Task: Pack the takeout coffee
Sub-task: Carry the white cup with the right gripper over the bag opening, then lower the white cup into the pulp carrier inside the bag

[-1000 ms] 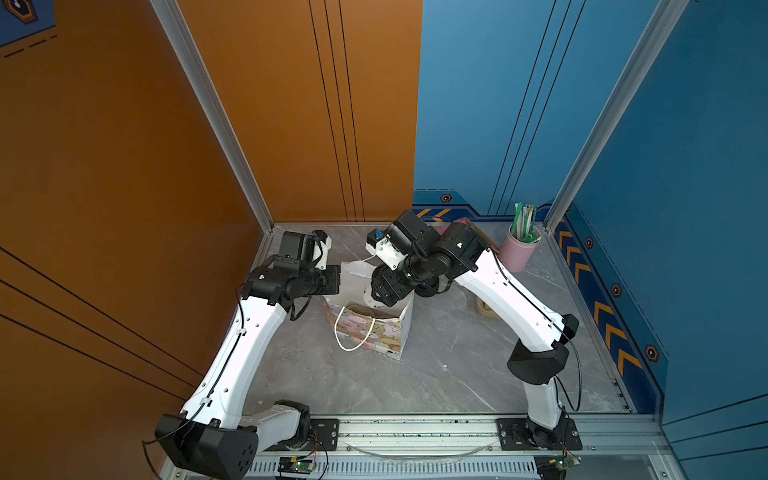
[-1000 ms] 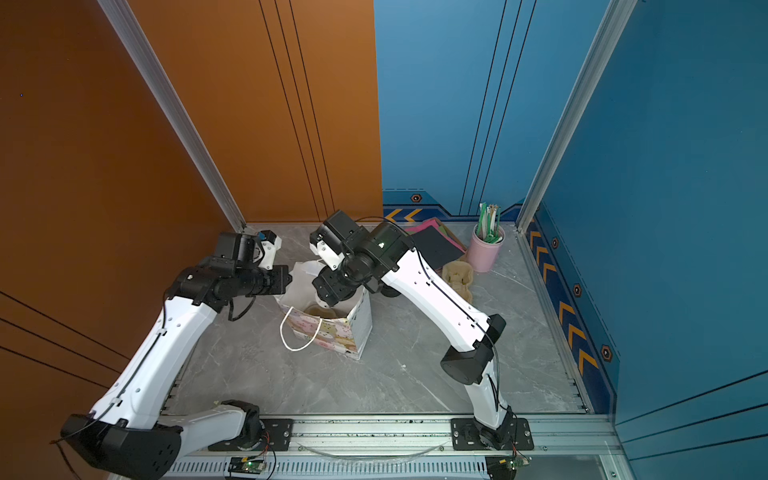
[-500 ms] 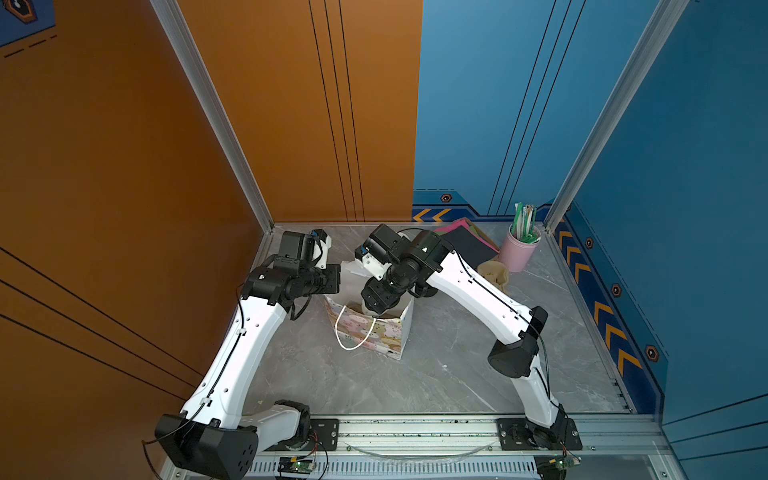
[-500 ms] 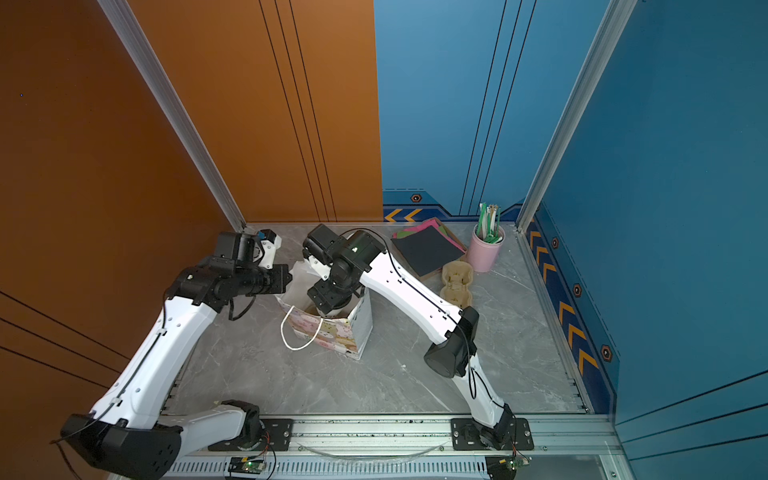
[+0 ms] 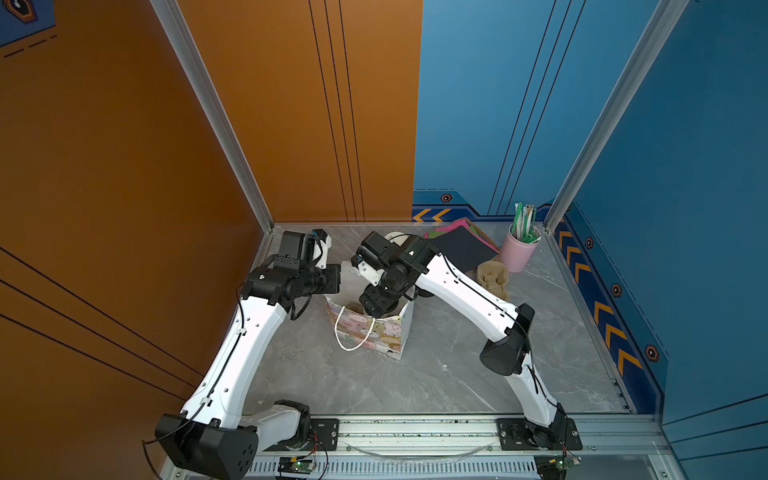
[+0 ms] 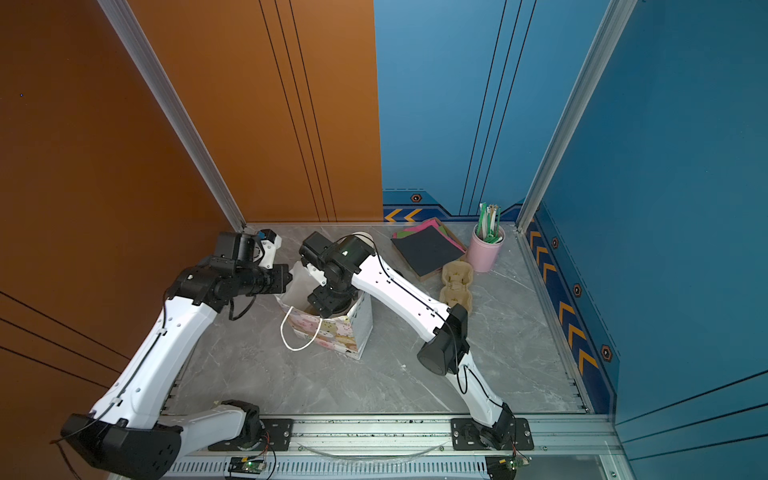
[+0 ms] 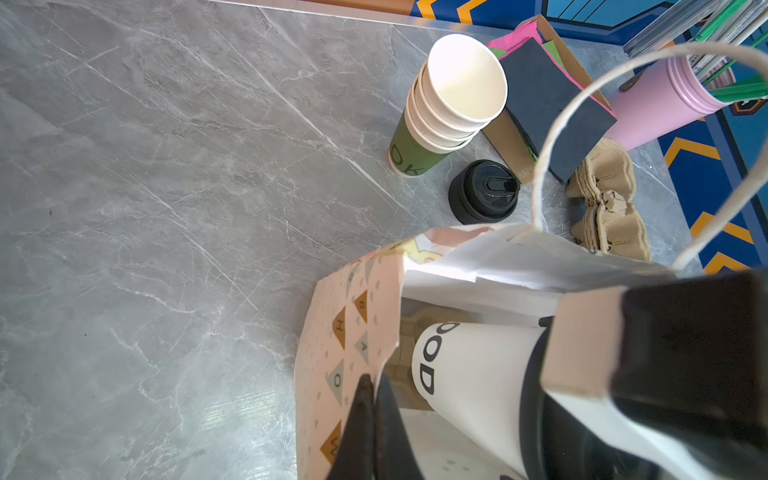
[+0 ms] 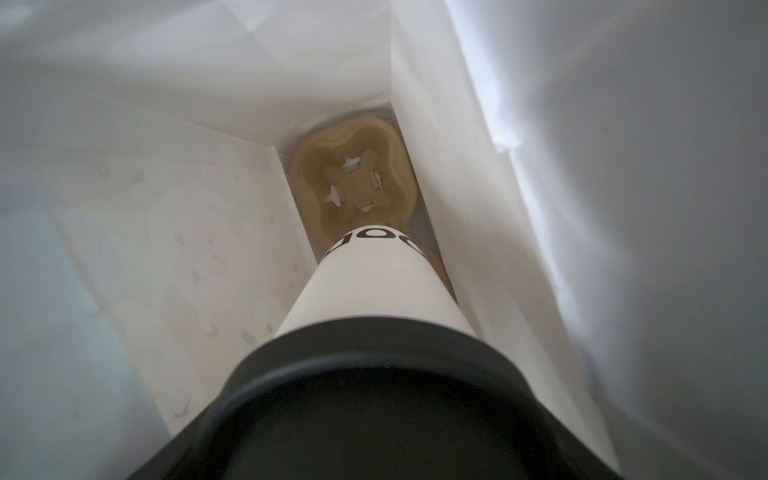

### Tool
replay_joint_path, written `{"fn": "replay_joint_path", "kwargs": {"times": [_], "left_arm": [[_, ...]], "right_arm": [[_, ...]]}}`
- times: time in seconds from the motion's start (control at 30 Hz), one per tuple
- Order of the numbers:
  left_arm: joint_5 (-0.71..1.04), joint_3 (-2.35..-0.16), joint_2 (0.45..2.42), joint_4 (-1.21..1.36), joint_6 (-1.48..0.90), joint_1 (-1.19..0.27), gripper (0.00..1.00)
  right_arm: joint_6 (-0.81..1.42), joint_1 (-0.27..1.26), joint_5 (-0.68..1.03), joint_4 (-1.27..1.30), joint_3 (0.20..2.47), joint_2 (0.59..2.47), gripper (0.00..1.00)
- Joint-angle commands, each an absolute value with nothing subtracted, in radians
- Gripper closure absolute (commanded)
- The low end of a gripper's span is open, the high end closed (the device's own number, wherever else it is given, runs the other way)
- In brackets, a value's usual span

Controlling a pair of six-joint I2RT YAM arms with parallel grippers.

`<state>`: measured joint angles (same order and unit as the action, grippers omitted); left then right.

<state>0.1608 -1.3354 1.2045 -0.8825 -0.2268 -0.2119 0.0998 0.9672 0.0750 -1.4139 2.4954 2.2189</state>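
White with a black lid [image 8: 374,395], the coffee cup [image 7: 469,374] is down inside the bag [image 5: 374,332]. The bag is made of paper with pink pictures on it. It stands open on the grey table [image 5: 415,382], near the middle and a bit toward the left edge.

The right gripper [image 5: 376,302] goes into the bag from above. Its jaws are spread wide around the lid and pinch it. In the left wrist view its camera mount stands in front of the lid.

Under the cup, on the floor of the bag, lies a brown cup tray [image 8: 353,183]. The cup's foot is over one hole of the tray, but I cannot tell if it sits in it.

The left gripper [image 7: 365,415] has its jaws pressed together on the bag's top rim, on the side facing the table's left edge.

Behind the bag, near the back edge, are a stack of cups [image 7: 449,108] and a loose lid [image 7: 484,191]. A pink pot [image 5: 517,251] of straws stands in the back right corner.
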Motion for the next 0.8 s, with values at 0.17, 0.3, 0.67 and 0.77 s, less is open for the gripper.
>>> {"fn": "replay_joint_path", "kwargs": {"times": [0.17,0.3,0.67,0.77], "left_arm": [[0.153,-1.318,1.199,-0.863,-0.223,-0.22,1.0],[0.153,-1.317,1.2,-0.86,-0.221,-0.219,1.0],[0.159,-1.312,1.208,-0.847,-0.215,-0.216,1.0],[0.162,-1.313,1.21,-0.847,-0.212,-0.215,1.0]], "right_arm": [[0.049,0.973,0.048,-1.447,2.453,2.253,0.13],[0.03,0.973,0.045,-1.448,2.447,2.264,0.13],[-0.046,0.966,0.047,-1.447,2.44,2.305,0.13],[-0.058,0.959,0.043,-1.448,2.439,2.318,0.13]]}}
